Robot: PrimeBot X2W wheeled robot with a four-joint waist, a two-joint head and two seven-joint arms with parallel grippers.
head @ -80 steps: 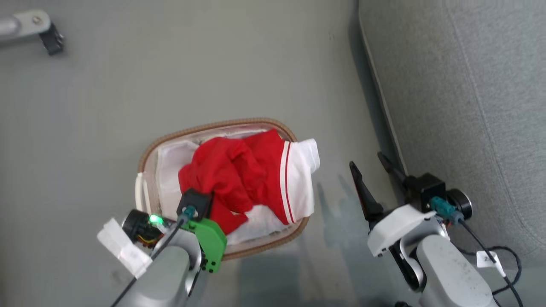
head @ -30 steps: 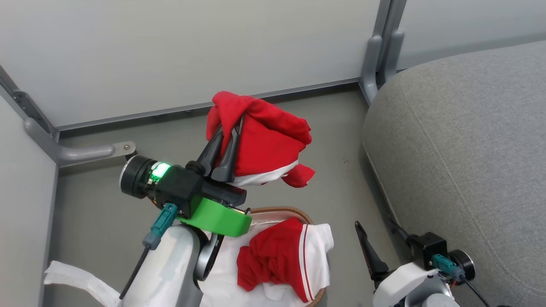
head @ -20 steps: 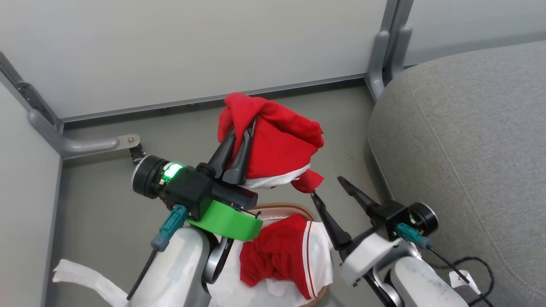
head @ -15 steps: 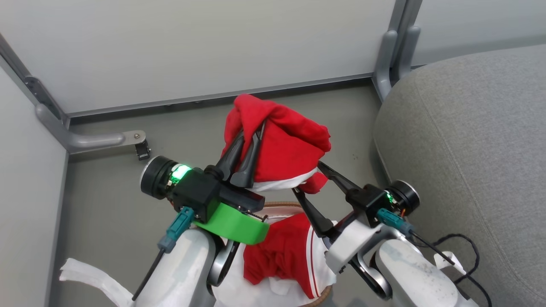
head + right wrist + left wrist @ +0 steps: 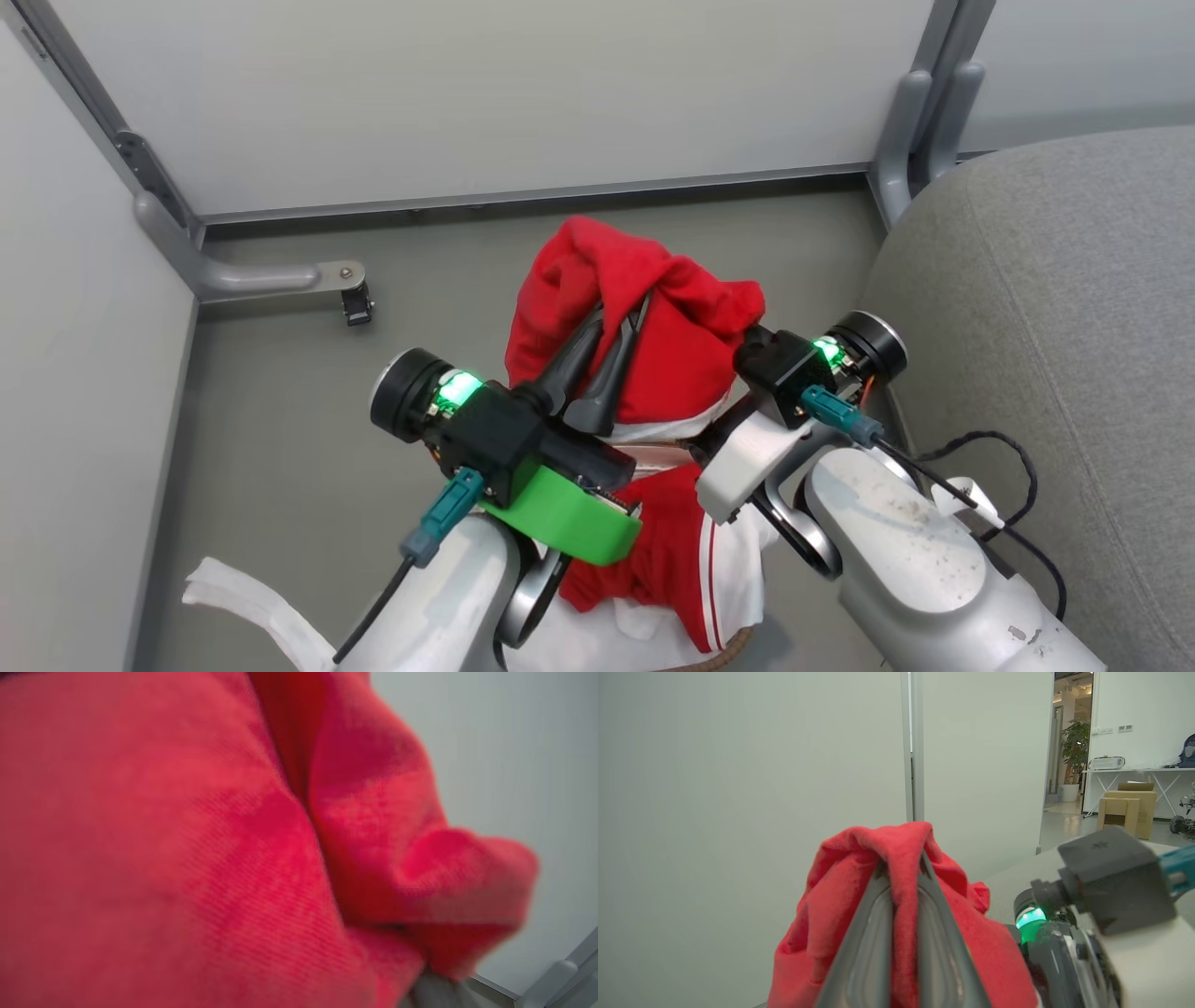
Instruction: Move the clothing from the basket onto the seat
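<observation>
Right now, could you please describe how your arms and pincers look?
Pale grey forearms. The left pincer has two dark fingers, a black block with a green light, and a green collar. Both wrists carry teal plugs; the right has a white shell.

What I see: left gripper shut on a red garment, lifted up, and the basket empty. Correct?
Not quite. The head view shows the basket holds another red garment with a red-striped white panel. The rest stands: the left gripper is shut on the lifted red garment.
</observation>
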